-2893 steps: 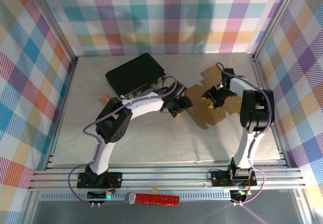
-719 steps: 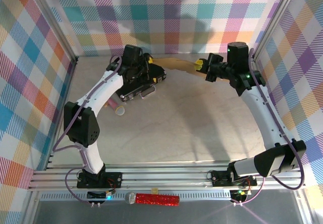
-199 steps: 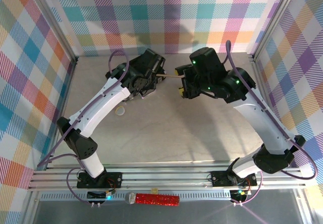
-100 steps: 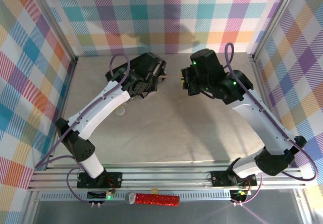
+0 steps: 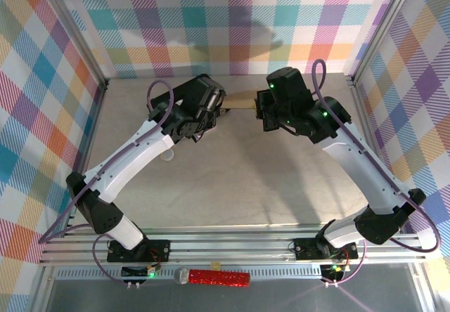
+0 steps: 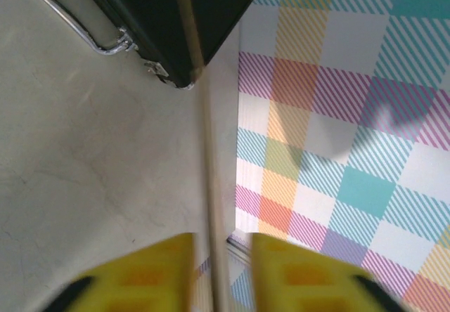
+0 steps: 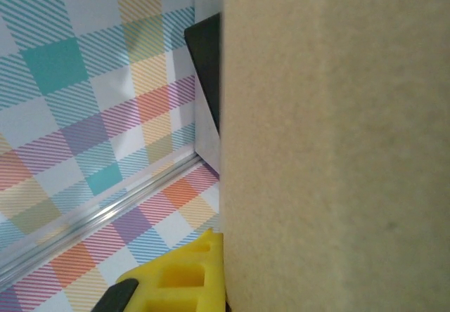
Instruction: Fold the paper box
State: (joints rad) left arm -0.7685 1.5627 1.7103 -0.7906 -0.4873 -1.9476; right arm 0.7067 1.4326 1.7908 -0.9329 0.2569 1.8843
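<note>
Holding the paper box (image 7: 330,150) off the table as a flat brown sheet, the two arms are meeting just beside the black case (image 6: 176,17), above its corner on the back-wall side. The right gripper (image 5: 261,109) is clamping the sheet, with its yellow finger (image 7: 176,278) pressing flat against the cardboard face. The left gripper (image 6: 221,247) is standing partly open around the sheet's thin edge, with a gap showing on either side, so it is not pinching anything. Judging from this, the step in hand is a mid-air regrasp: the right arm is carrying the sheet alone while the left is picking a new hold. No standing wall or closed flap is showing, so the folding is looking early. The next move is likely calling for the left fingers to shift to a flap or crease line away from the case and close again, while the right is gripping firmly so the sheet is not sagging or swinging down onto the case.
</note>
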